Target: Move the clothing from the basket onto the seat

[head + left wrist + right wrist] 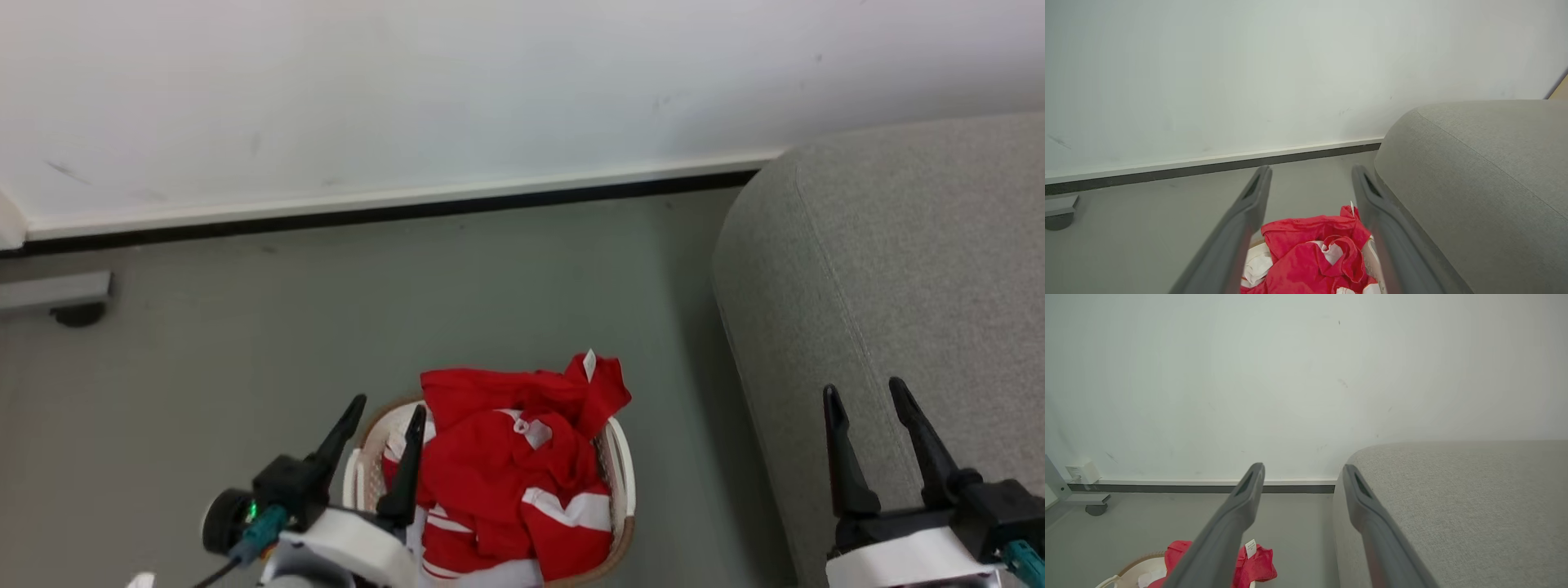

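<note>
Head view: red clothing (514,482), white-striped, heaped in basket (623,465).

The left claw (1311,169) is seen spread wide, with the crumpled red and white clothing (1306,253) framed low between its dark fingers (1241,228). The grey seat (1474,183) is seen just to the right. The grey floor (1147,228) is bounded by a white wall (1249,73).

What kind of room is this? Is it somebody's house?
Probably an indoor room set up like a living room, though I can't tell whether it's a real home. A big grey sofa stands by a bare white wall, and a laundry basket full of red clothing sits on the grey floor.
</note>
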Tool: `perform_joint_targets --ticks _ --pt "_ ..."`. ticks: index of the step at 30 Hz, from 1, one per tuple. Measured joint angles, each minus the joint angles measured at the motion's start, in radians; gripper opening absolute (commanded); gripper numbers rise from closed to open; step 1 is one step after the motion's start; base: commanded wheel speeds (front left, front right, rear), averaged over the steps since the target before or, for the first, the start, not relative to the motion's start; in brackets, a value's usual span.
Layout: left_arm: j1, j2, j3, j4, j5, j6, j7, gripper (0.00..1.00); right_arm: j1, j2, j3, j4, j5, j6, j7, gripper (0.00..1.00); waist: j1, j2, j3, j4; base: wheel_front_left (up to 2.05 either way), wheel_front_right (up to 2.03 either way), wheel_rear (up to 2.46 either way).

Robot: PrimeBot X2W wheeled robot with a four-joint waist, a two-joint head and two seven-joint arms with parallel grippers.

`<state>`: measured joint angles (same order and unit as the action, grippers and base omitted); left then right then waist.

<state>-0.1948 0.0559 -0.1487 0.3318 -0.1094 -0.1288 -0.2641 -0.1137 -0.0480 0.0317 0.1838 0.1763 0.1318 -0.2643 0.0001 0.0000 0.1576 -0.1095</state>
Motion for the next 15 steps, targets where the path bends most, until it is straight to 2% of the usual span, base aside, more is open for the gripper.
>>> perform_joint_targets --ticks 10,15 --pt "-0.315 0.047 -0.16 0.294 0.049 -0.003 0.001 1.0 -0.126 -0.001 0.053 -0.086 0.004 0.0 0.0 1.0 0.0002 0.0 0.226 -0.052 0.0 0.0 0.0" --pt "-0.456 0.056 -0.219 0.46 0.077 -0.003 0.069 1.0 -0.171 -0.002 0.083 -0.146 0.01 0.0 0.0 1.0 0.0002 0.0 0.336 -0.075 0.0 0.0 0.0"
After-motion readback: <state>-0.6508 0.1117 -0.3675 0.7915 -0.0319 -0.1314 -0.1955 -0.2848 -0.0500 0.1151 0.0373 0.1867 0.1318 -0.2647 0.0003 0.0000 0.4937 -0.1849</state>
